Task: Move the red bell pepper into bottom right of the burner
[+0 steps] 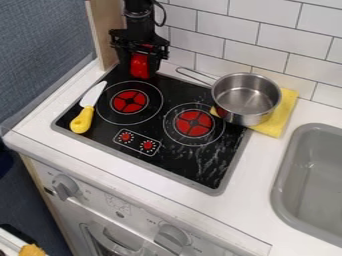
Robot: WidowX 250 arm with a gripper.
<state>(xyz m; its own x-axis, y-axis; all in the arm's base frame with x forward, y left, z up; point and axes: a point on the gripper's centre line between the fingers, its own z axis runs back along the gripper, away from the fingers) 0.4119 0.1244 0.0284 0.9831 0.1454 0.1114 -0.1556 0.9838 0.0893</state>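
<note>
Seems to be at the grasp step, with the red bell pepper pinched in the end effector at the back left of the stove, and next needs to lift, carry diagonally and lower onto the bottom right.

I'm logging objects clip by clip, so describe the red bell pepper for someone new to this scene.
Find the black stovetop, then its back-left corner. There the black gripper holds the red bell pepper between its jaws. Its bulging shape sets it apart from the two round red burner centres, each crossed by black lines.
</note>
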